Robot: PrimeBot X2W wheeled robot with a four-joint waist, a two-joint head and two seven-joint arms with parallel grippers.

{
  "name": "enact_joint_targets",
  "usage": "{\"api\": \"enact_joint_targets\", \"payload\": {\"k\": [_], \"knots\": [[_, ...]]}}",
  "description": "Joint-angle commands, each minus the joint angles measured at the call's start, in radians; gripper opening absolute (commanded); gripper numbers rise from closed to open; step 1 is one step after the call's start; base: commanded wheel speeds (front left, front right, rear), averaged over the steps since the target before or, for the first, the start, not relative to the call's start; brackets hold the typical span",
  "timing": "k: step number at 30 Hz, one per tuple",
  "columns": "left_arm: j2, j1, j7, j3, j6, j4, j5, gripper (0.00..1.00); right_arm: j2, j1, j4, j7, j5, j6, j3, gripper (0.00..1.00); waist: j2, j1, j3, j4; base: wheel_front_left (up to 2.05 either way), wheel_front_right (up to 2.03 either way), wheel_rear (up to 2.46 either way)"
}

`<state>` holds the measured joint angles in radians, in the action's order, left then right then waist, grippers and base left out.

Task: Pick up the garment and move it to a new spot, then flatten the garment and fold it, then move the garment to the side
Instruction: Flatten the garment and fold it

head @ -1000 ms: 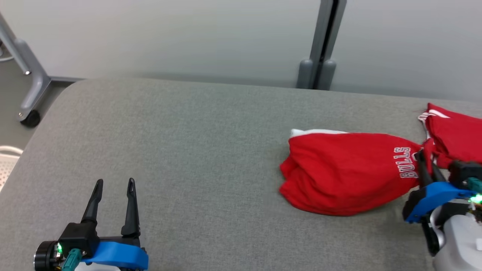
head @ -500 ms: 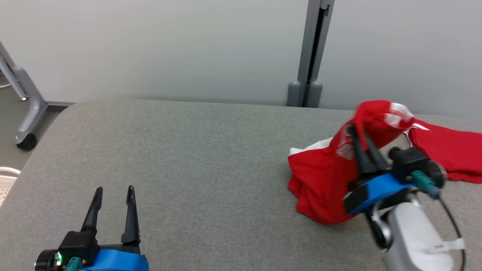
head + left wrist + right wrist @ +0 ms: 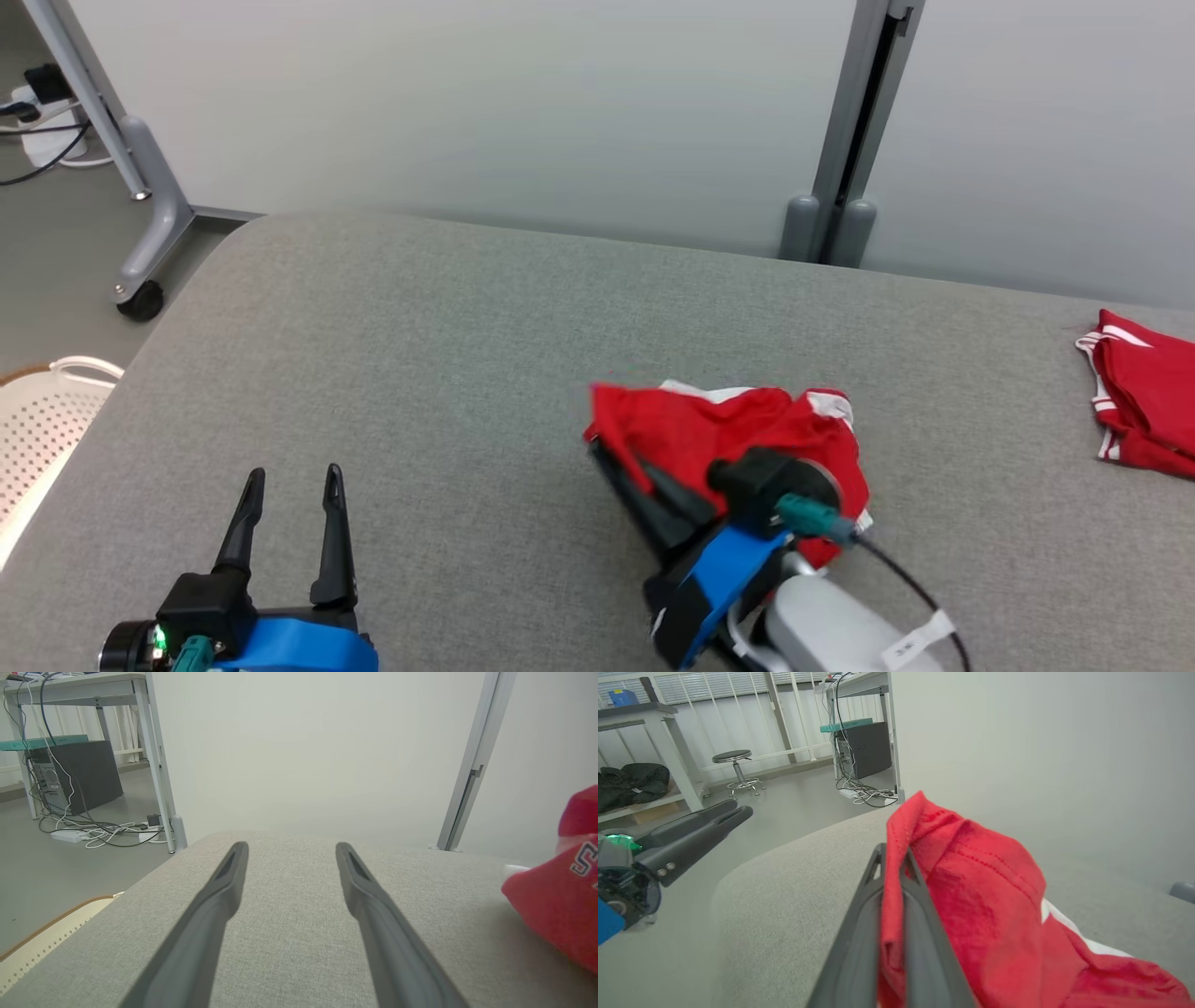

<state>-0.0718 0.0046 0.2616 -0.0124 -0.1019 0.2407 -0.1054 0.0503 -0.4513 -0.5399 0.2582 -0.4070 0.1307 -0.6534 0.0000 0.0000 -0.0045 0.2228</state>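
Note:
The garment (image 3: 747, 434) is red with white trim and hangs bunched over the middle of the grey table (image 3: 448, 373). My right gripper (image 3: 616, 462) is shut on a fold of it, fingers pointing up and left. In the right wrist view a strip of the garment (image 3: 985, 896) is pinched between the closed fingers of the right gripper (image 3: 893, 858). My left gripper (image 3: 291, 481) rests open at the lower left with nothing in it. In the left wrist view the left gripper (image 3: 290, 851) is spread wide and the garment (image 3: 556, 905) lies to its right.
A second red garment (image 3: 1144, 415) lies at the table's right edge. A white perforated basket (image 3: 47, 420) stands below the table's left side. A wheeled stand leg (image 3: 140, 233) and a grey post (image 3: 840, 215) stand behind, against the pale wall.
My right gripper has lifted the garment and carried it left, away from the second red garment towards the table's middle. The head camera has also shifted. The left gripper has stayed put.

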Motion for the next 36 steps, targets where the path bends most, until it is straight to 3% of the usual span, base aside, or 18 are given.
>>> {"api": "enact_joint_targets", "payload": {"k": [1,3,4,7,11,19,25,36], "knots": [[0.001,-0.018,0.004,0.006,-0.002,0.003,-0.005,1.00,0.002,-0.021,-0.019,0.006,-0.035,0.000,-0.064,0.00,0.0000,0.0000,0.009,0.011,0.00,0.00,0.00],[0.002,-0.024,0.004,0.008,-0.003,0.010,-0.006,1.00,0.002,-0.036,-0.033,0.007,-0.067,0.000,-0.129,0.49,0.0000,0.0000,0.012,0.019,0.00,0.00,0.00],[0.003,-0.028,0.005,0.008,-0.004,0.013,-0.007,1.00,0.002,-0.039,-0.045,0.007,-0.079,0.000,-0.157,1.00,0.0000,0.0000,0.014,0.020,0.00,0.00,0.00],[0.005,-0.037,0.005,0.006,-0.005,0.019,-0.008,1.00,0.003,-0.054,-0.049,0.007,-0.098,0.000,-0.189,1.00,0.0000,0.0000,0.017,0.017,0.00,0.00,0.00],[0.006,-0.024,0.004,-0.001,-0.002,0.022,-0.005,1.00,0.002,-0.039,-0.052,0.007,-0.052,0.000,-0.149,1.00,0.0000,0.0000,0.007,-0.008,0.00,0.00,0.00],[0.003,0.017,0.004,-0.023,0.003,0.001,0.004,1.00,0.003,0.063,-0.004,0.007,0.131,0.000,0.128,1.00,0.0000,0.0000,-0.016,-0.072,0.00,0.00,0.00],[0.001,0.032,0.004,-0.027,0.002,-0.006,0.008,1.00,0.032,0.134,-0.003,0.007,0.211,0.000,0.256,1.00,0.0000,0.0000,-0.016,-0.093,0.00,0.00,0.00],[0.006,0.006,0.004,-0.015,-0.005,-0.007,0.013,1.00,0.016,0.102,-0.166,0.007,0.210,0.000,0.279,1.00,0.0000,0.0000,0.015,-0.062,0.00,0.00,0.00]]}}
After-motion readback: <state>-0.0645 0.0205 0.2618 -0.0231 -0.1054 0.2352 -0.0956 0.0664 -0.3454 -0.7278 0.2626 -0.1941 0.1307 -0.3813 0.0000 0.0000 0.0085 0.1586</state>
